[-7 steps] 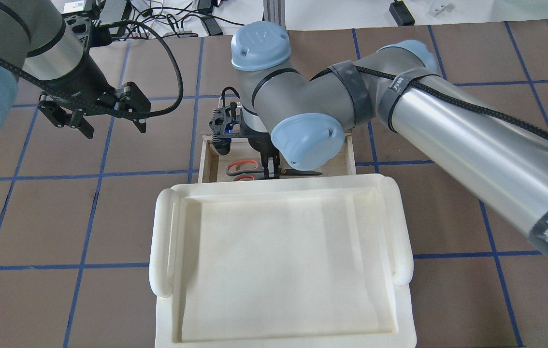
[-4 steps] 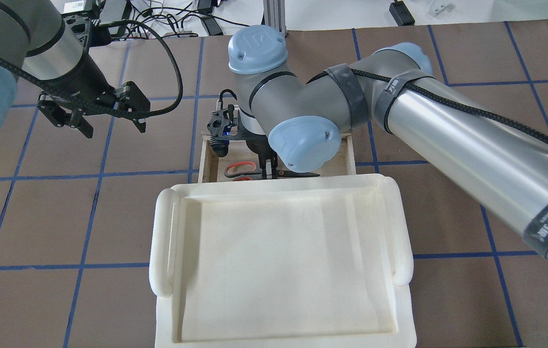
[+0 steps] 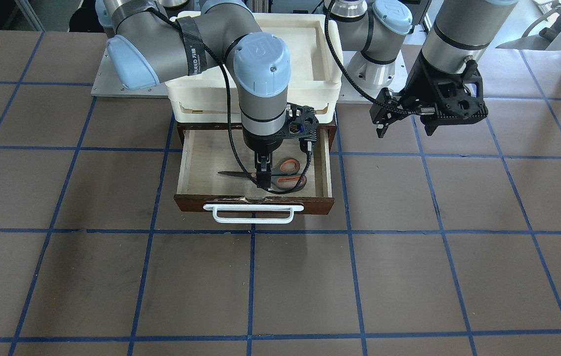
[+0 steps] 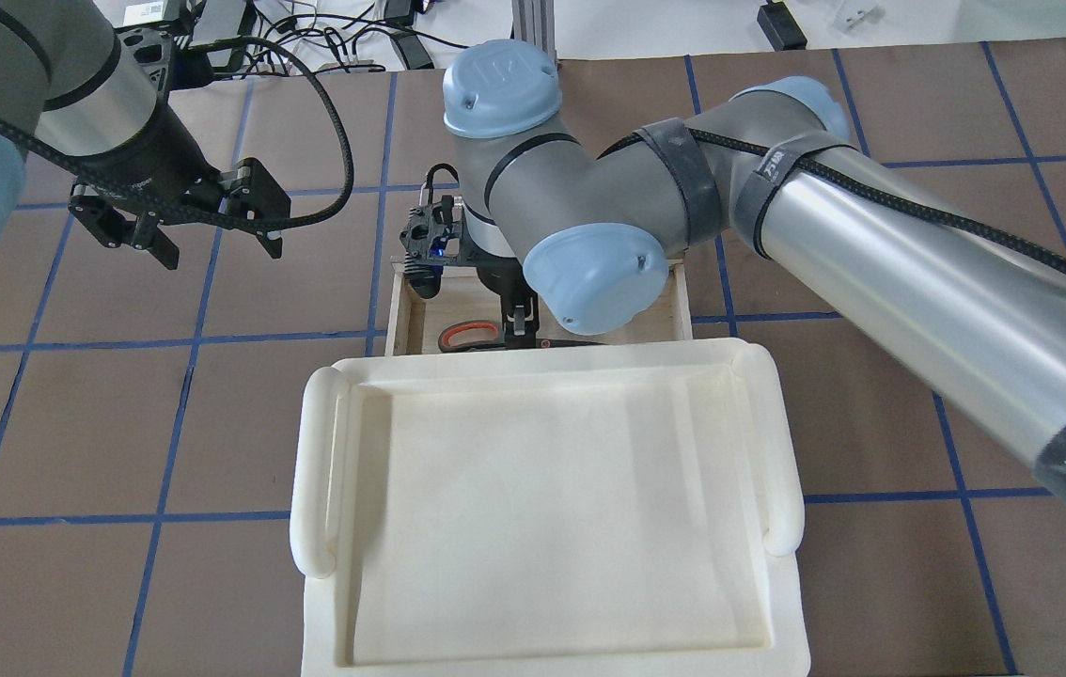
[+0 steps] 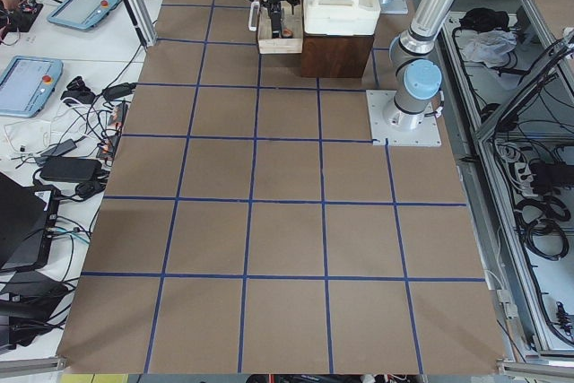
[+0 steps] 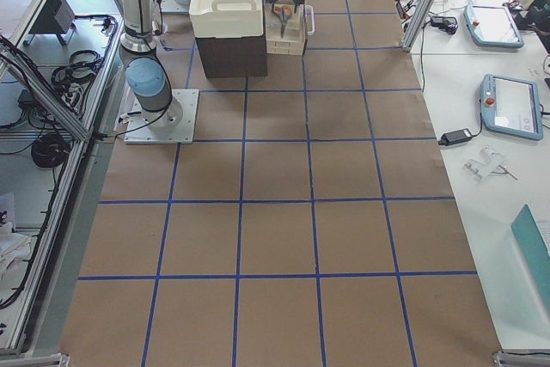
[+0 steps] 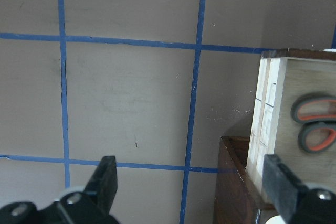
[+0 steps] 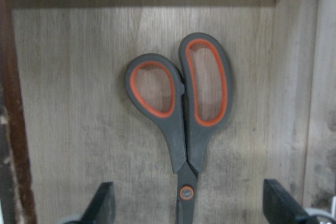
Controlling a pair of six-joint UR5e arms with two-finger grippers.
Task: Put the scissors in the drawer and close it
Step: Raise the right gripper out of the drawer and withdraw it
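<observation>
**Right gripper.** The right gripper stands inside the drawer, pointing straight down. In the right wrist view its two fingers are spread wide, one on each side of the scissors, and neither touches them. The gripper is released and carries nothing.

**Scissors.** The scissors lie flat on the pale plywood floor, blades together, in the front half of the drawer. The orange-lined loops point toward the robot's left and the blades toward its right. They are fully within the walls.

**Drawer.** The drawer is pulled well out from the dark cabinet, which carries the cream trays. The white bar handle on the front panel is unobstructed.

**Left gripper.** The left gripper hangs above the table on the robot's left of the drawer, apart from it. Its fingers are spread and it is empty.

**Step in hand.** Judged from this layout, placement is complete and the closing step has not begun.

**Next move.**
1. Raise the right gripper vertically until the fingertips clear the front panel and side walls. A sideways exit risks dragging the scissors or catching the wall.
2. Bring a gripper to the front panel or handle.
3. Push squarely toward the cabinet. An off-centre push may skew the drawer and jam it.
</observation>
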